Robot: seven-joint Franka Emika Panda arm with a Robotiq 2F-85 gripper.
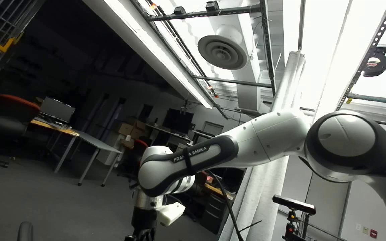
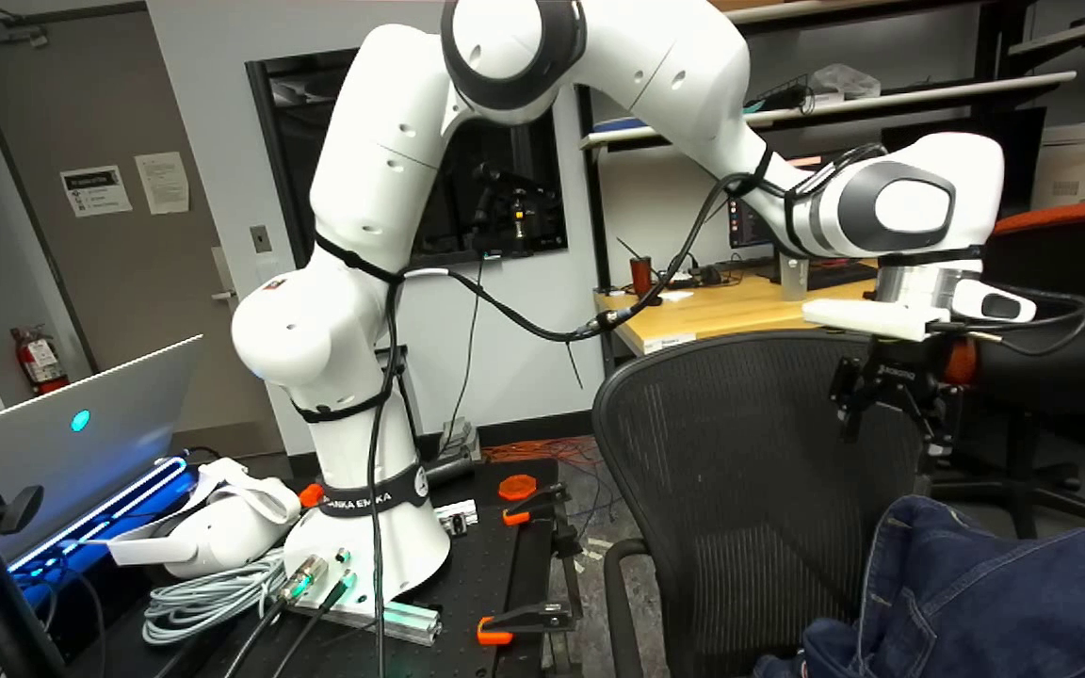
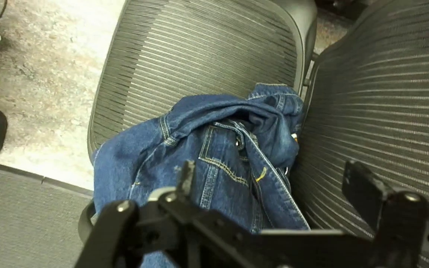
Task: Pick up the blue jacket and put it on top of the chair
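Gripper (image 3: 269, 174) downward, fingers (image 3: 363, 194) wide apart.

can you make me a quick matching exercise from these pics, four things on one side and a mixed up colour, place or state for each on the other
Things
1. blue jacket
2. gripper
3. fire extinguisher
4. light grey cable

Matches
A. red
B. lying on the mesh chair seat
C. coiled
D. jaws standing apart

Pairs: 1-B, 2-D, 3-A, 4-C
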